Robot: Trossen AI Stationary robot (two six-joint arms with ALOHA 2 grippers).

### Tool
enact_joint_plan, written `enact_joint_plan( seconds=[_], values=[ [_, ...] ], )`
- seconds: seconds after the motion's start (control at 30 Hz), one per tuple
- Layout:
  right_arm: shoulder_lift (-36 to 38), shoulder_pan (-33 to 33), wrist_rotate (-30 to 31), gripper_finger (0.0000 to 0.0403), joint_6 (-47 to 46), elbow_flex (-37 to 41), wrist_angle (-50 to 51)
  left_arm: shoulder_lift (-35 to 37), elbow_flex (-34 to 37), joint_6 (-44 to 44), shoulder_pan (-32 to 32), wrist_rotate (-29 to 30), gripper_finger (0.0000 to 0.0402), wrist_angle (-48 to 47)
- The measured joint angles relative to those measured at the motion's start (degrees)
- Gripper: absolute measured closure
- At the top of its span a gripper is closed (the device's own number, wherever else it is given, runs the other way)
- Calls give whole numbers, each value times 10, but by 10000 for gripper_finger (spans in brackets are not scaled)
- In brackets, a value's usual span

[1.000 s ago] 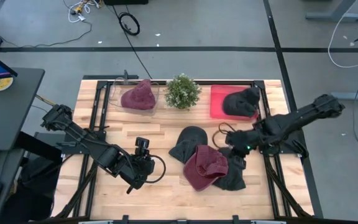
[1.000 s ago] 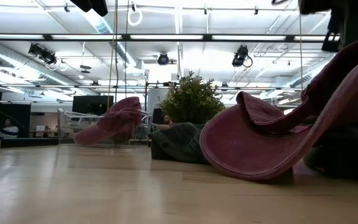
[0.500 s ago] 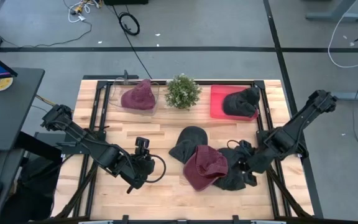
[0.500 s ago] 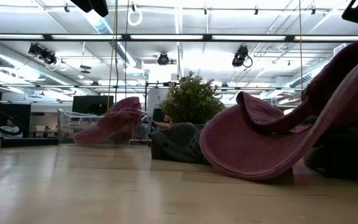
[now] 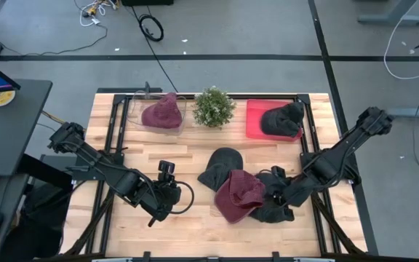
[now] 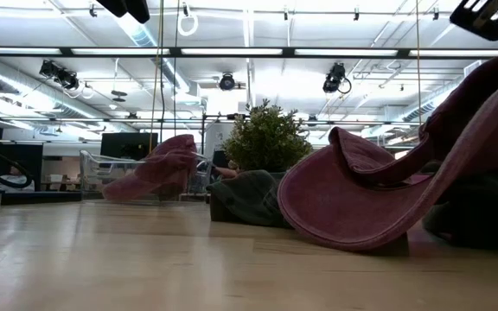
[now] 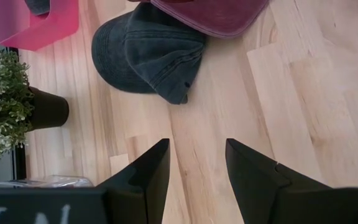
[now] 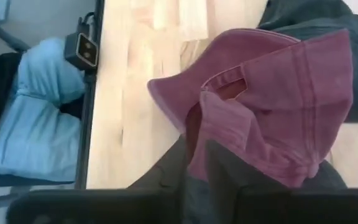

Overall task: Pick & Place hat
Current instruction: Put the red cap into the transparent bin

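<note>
A maroon hat (image 5: pixel 238 195) lies near the table's front, its brim curling up in the low view (image 6: pixel 361 207). It rests partly on a dark hat (image 5: pixel 273 209). A dark grey hat (image 5: pixel 220 166) lies just beyond them. My right gripper (image 5: pixel 275 191) hangs above the dark hat, beside the maroon hat (image 8: pixel 272 106). Its fingers (image 8: pixel 229 168) stand a narrow gap apart with nothing between them. My left gripper (image 5: pixel 172 191) waits open over bare wood at the near left (image 7: pixel 194 146), facing the dark grey hat (image 7: pixel 148 56).
A clear bin (image 5: pixel 133 109) at the far left holds another maroon hat (image 5: pixel 162 113). A red tray (image 5: pixel 257 116) at the far right holds a dark hat (image 5: pixel 282 120). A small potted plant (image 5: pixel 213 107) stands between them. Bare wood lies along the near left.
My right gripper has swung toward the table's near edge, from beside the dark grey hat to above the dark hat next to the maroon one, and its wrist has rolled. The hats have not moved.
</note>
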State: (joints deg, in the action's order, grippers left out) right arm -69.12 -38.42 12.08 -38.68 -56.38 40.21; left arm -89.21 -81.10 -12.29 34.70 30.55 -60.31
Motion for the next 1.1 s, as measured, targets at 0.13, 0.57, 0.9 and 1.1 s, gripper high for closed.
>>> enact_joint_plan(
  seconds=[0.13, 0.57, 0.9, 1.1],
  values=[
    [-18, 7, 0, 285, 4, 0, 2, 0, 0, -2, 0, 0, 241, 0],
    [-79, -1, -41, 124, 92, 0, 88, 0, 0, -2, 0, 0, 241, 0],
    [-162, 1, -18, 151, 222, 0, 15, 0, 0, -6, 0, 0, 241, 0],
    [-176, 5, -35, 275, 263, 0, 32, 0, 0, -6, 0, -4, 241, 0]
  ],
)
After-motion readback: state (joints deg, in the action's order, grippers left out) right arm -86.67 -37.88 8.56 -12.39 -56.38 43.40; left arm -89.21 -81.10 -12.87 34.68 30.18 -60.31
